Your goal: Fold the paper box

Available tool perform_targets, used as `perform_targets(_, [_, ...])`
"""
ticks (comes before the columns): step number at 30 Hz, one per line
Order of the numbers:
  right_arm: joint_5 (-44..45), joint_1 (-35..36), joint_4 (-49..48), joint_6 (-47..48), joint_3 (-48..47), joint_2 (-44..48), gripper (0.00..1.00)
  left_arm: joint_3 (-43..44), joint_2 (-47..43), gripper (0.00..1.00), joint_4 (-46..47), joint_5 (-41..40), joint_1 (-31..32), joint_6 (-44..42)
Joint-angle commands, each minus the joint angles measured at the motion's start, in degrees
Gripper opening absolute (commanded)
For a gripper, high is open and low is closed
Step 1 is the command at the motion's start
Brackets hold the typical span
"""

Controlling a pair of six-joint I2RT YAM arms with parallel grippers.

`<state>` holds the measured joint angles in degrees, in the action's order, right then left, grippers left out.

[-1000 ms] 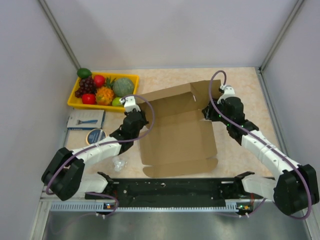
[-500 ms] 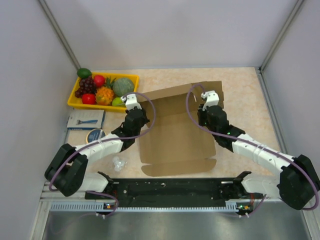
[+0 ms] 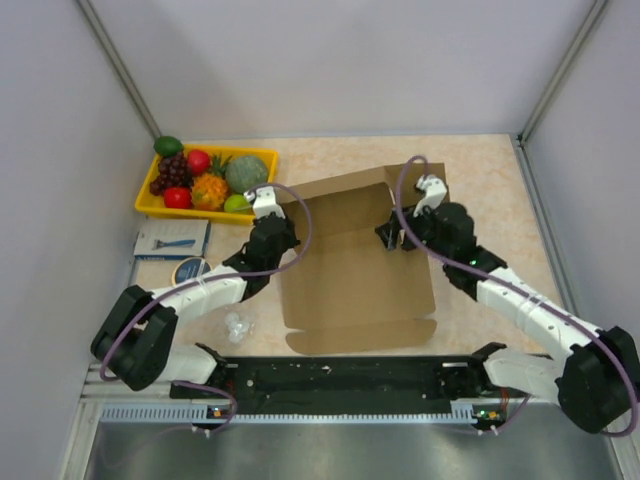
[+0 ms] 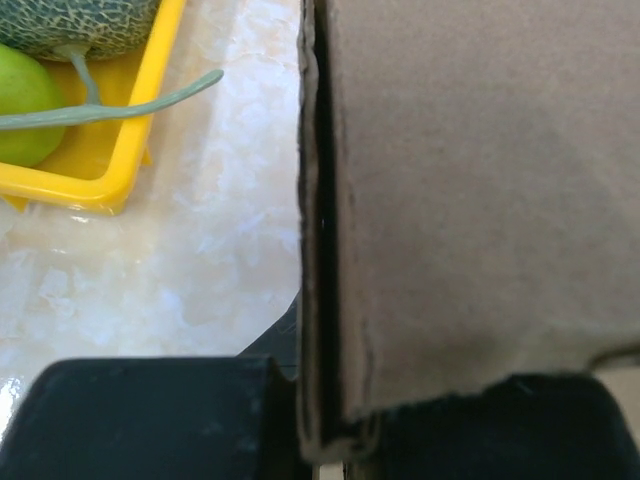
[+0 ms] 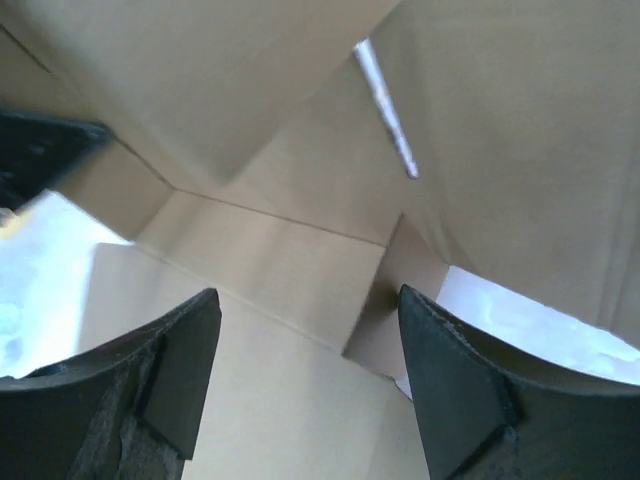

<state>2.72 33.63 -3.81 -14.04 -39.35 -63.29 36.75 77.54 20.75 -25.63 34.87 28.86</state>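
Note:
The paper box (image 3: pixel 350 270), plain brown cardboard, lies opened out in the middle of the table with its far panel and side flaps raised. My left gripper (image 3: pixel 272 232) is shut on the box's left side wall; in the left wrist view the doubled cardboard edge (image 4: pixel 322 250) stands pinched between the black pads. My right gripper (image 3: pixel 392 238) is open and empty over the box's inner right side. In the right wrist view its fingers (image 5: pixel 455 380) spread wide above the box floor and a small folded-in flap (image 5: pixel 400 300).
A yellow tray (image 3: pixel 150 205) of fruit stands at the back left, its corner also in the left wrist view (image 4: pixel 110 180). A blue-white packet (image 3: pixel 170 240) and a round tin (image 3: pixel 190 270) lie left of the box. A small clear object (image 3: pixel 238 325) lies near the front.
My right gripper swung left over the box. The far right flap is still raised. My left gripper stays on the left wall.

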Motion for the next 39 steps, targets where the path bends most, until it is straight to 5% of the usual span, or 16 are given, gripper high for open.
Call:
perform_targets(1, [-39.8, -14.8, -1.3, -11.9, -4.1, 0.2, 0.71, 3.1, -1.1, 0.00, 0.0, 7.8, -1.8, 1.5])
perform_targets(3, [-45.8, -15.8, 5.9, -8.3, -7.6, 0.7, 0.72, 2.7, -1.0, 0.00, -0.1, 11.3, -4.4, 1.7])
perform_targets(7, [-40.8, -17.8, 13.3, -2.2, -11.7, 7.9, 0.79, 3.7, 0.7, 0.00, -0.5, 18.6, -8.4, -0.9])
perform_targets(14, [-42.5, -34.9, 8.6, -7.8, -16.4, 11.3, 0.82, 7.6, 5.6, 0.00, -0.1, 38.9, -15.1, -4.3])
perform_targets(18, [-54.7, -43.4, 5.7, -8.4, -20.8, 1.9, 0.86, 10.4, 8.2, 0.00, -1.4, 48.4, -17.7, -4.4])
perform_targets(21, [-66.4, -43.6, 0.9, -6.4, -20.8, -0.6, 0.86, 12.8, 9.9, 0.00, -4.9, 50.8, -18.8, -5.5])
perform_targets(24, [-70.3, -43.6, -3.2, -3.5, -15.8, 2.5, 0.93, 12.7, 10.2, 0.00, -5.4, 52.3, -19.3, -6.2])
perform_targets(28, [-77.6, -41.0, -7.5, -6.2, -15.3, -1.1, 0.89, 12.6, 9.8, 0.00, -5.5, 53.0, -19.6, -7.1])
perform_targets(34, [-74.1, -32.2, 6.3, 4.8, -19.0, -5.9, 0.78, 11.9, 8.8, 0.00, -5.0, 53.6, -19.6, -6.1])
perform_targets(39, [-67.9, -26.3, -0.3, 0.5, -14.0, -2.9, 0.79, 10.1, 7.2, 0.00, -3.6, 51.0, -19.1, -3.9])
